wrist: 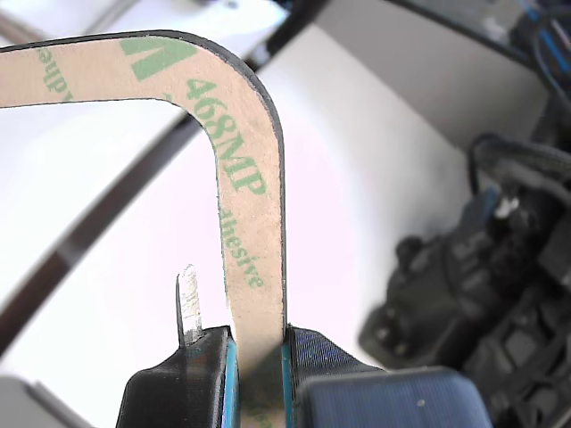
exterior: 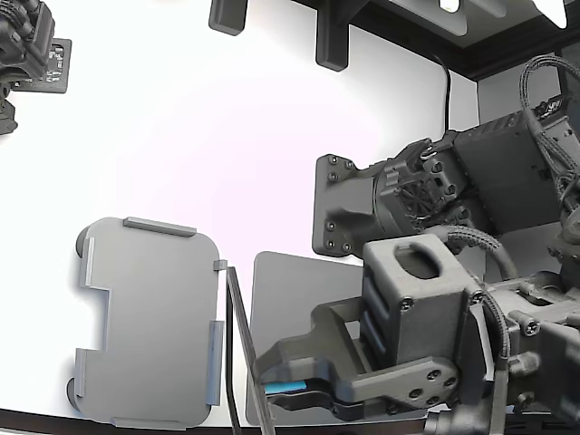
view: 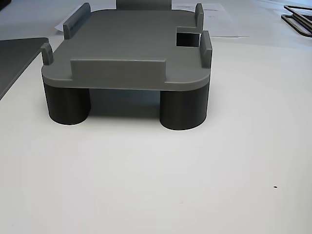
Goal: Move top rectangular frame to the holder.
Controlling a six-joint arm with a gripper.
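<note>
Bright overhead light, table (exterior: 227, 136) blown out to white glare in exterior view, wrist view background blurred with only the frame (wrist: 254, 267) sharp, soft shadow lay under the holder (view: 126, 58).

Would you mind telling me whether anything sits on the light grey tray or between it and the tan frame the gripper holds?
Nothing visible does. The thin tan adhesive-backed rectangular frame is clamped in the gripper just beside the light grey tabbed holder tray, whose top surface is bare in the exterior and other views.
</note>
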